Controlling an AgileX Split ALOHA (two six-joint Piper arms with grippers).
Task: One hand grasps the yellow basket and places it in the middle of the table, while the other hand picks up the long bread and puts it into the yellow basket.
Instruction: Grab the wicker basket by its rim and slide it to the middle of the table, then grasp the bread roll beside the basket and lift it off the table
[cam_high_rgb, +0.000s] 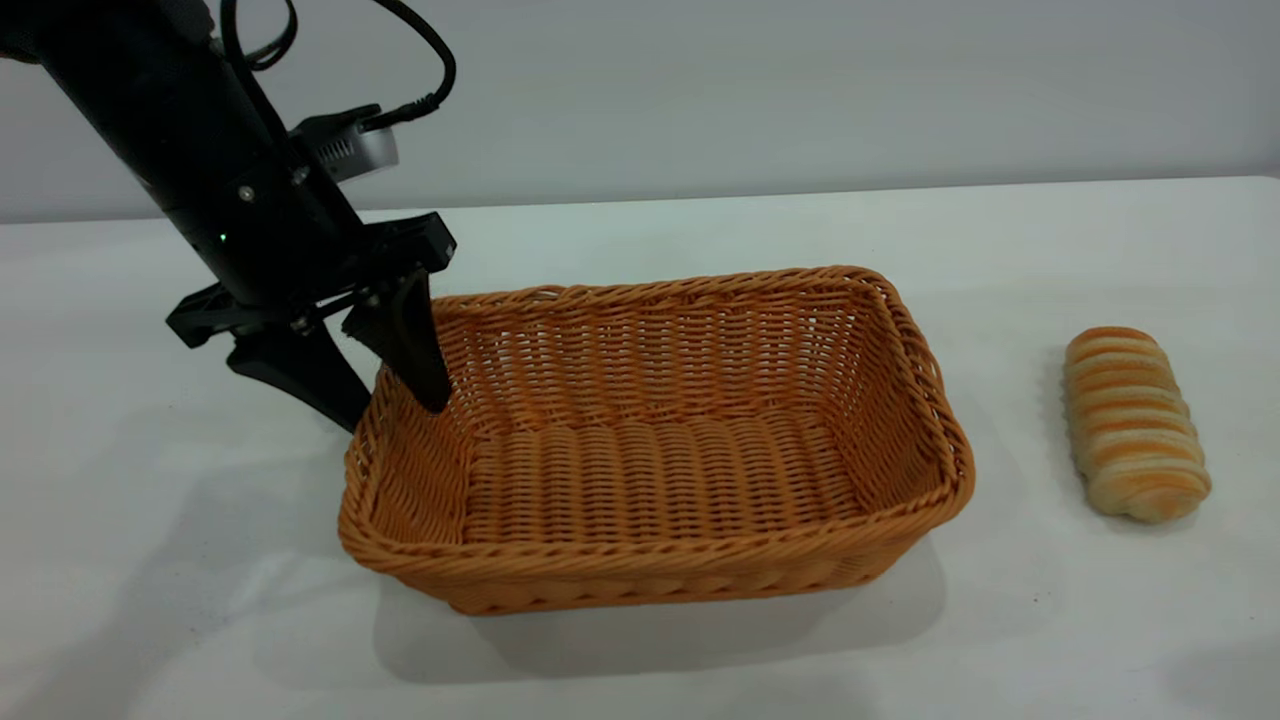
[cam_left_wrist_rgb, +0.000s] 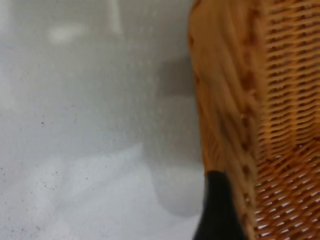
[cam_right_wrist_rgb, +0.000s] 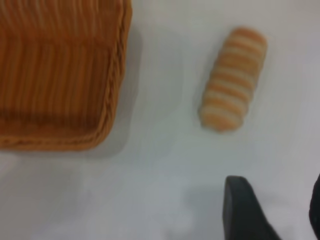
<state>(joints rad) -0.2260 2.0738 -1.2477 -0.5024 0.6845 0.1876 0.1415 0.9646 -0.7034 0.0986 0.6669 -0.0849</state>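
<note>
The yellow basket (cam_high_rgb: 660, 450) stands on the white table (cam_high_rgb: 150, 520), near its middle. My left gripper (cam_high_rgb: 390, 405) straddles the basket's left rim, one finger inside and one outside, jaws open. In the left wrist view the outer finger (cam_left_wrist_rgb: 217, 210) lies against the basket wall (cam_left_wrist_rgb: 225, 100); the inner finger is out of view. The long bread (cam_high_rgb: 1135, 425) lies on the table to the right of the basket. In the right wrist view my right gripper (cam_right_wrist_rgb: 277, 210) is open and empty above the table, a short way from the bread (cam_right_wrist_rgb: 232, 80) and the basket's corner (cam_right_wrist_rgb: 112, 100).
A plain grey wall runs behind the table. Bare white table (cam_right_wrist_rgb: 150, 190) lies between the basket and the bread, and in front of both. The right arm does not show in the exterior view.
</note>
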